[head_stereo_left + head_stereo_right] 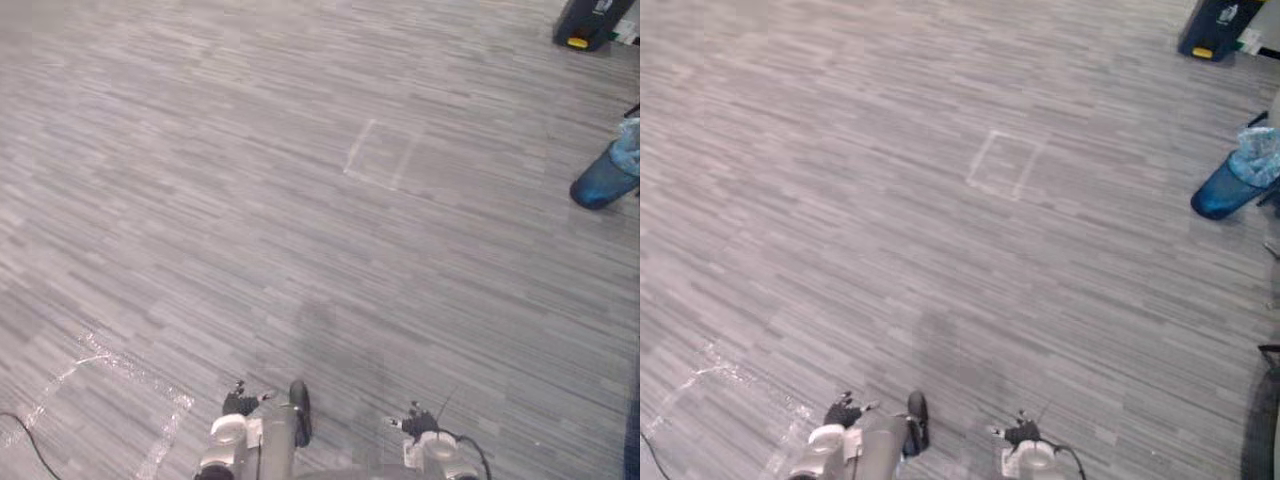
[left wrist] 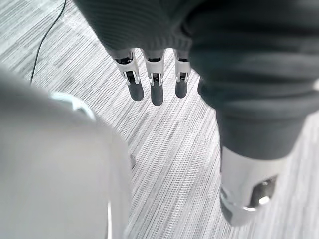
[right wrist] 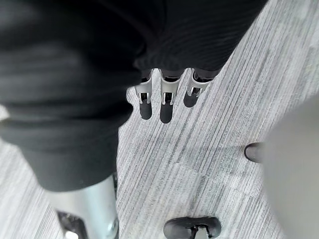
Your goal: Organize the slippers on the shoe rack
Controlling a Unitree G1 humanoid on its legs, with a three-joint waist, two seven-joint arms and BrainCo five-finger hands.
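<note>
A blue bin (image 1: 605, 180) stood on the grey striped floor (image 1: 200, 200), with a crumpled clear bag (image 1: 628, 140) lining its mouth. Farther from the robot than the bin, a dark box with a yellow patch (image 1: 590, 22) sat on the floor. Well to the left of the bin, a small square of pale tape (image 1: 382, 155) was marked on the floor. Much farther left of the bin and closer to the robot lay a larger, shinier tape outline (image 1: 110, 365).

The left hand (image 2: 156, 92) hung over bare floor with its fingers straight and side by side, dark tips pointing down. Its thumb (image 2: 246, 191) stood apart from them, and nothing was between thumb and fingers. The right hand (image 3: 167, 107) hung the same way over the floor, fingers relaxed in a row and close together, gripping nothing.

Where the slippers and the shoe rack were, relative to the bin, could not be told; neither hand carried one.
</note>
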